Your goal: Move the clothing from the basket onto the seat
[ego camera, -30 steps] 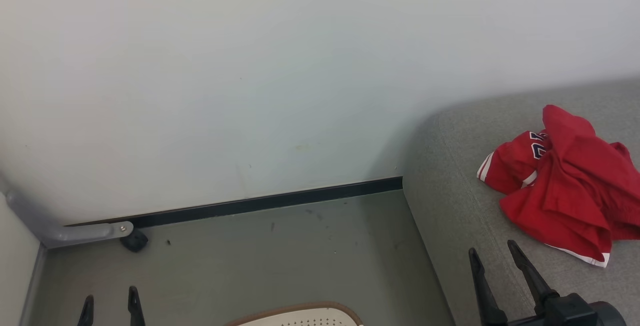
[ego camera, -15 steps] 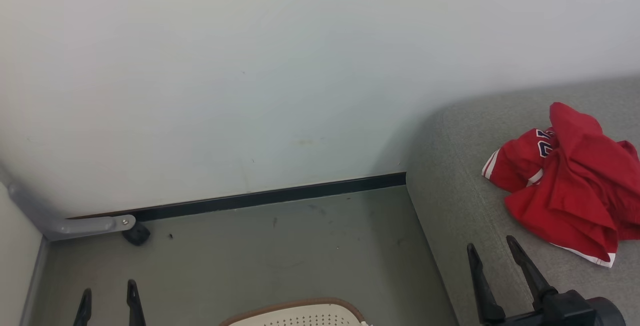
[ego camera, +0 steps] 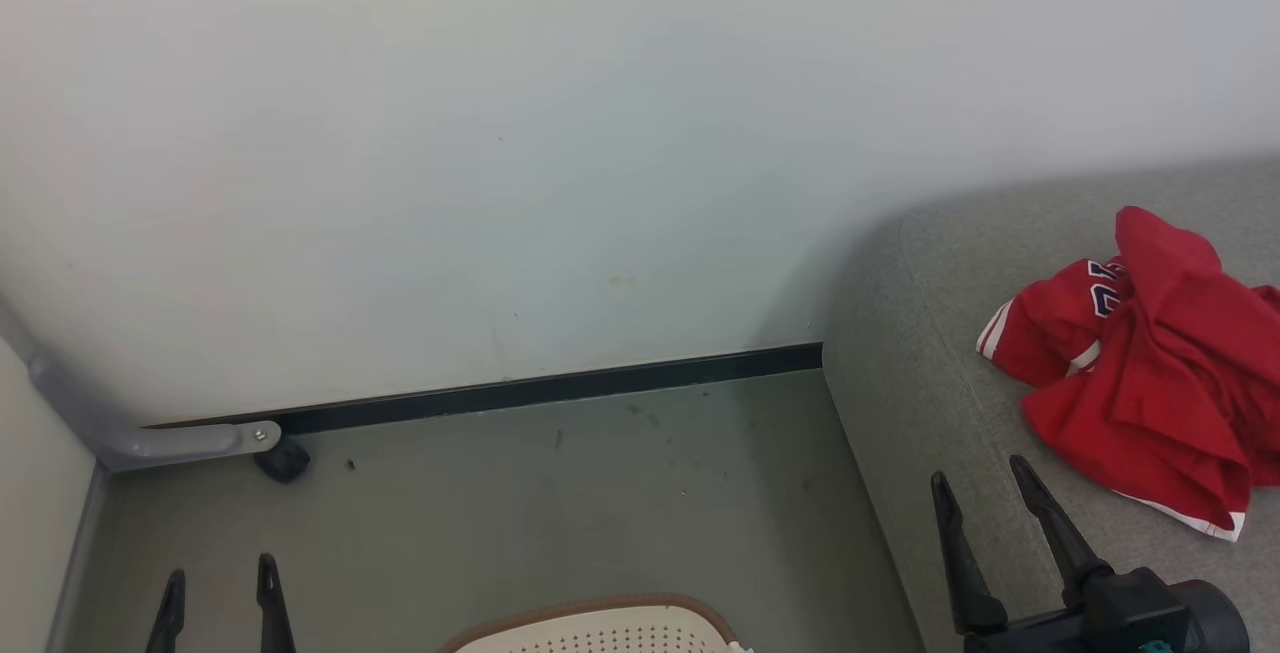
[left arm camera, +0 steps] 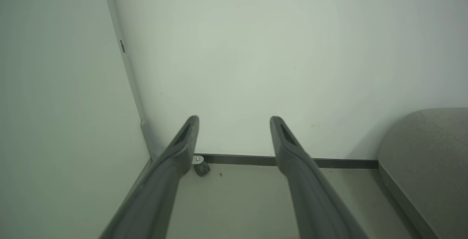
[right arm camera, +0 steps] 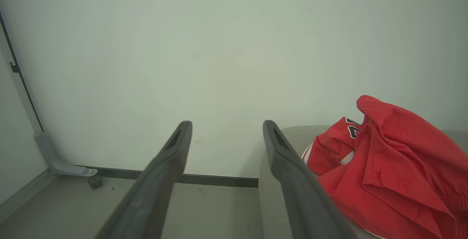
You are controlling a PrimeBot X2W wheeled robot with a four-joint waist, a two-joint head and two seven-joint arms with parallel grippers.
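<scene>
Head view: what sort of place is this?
Probably a corner of an indoor room, perhaps a staged living space: a grey upholstered seat against a plain wall with dark skirting, a laundry basket on the floor, red clothing on the seat.

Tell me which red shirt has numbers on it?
The jersey at the pile's left, lying on the seat: navy numbers and white stripes show on it. The plainer red garment draped over it has only a white hem.
</scene>
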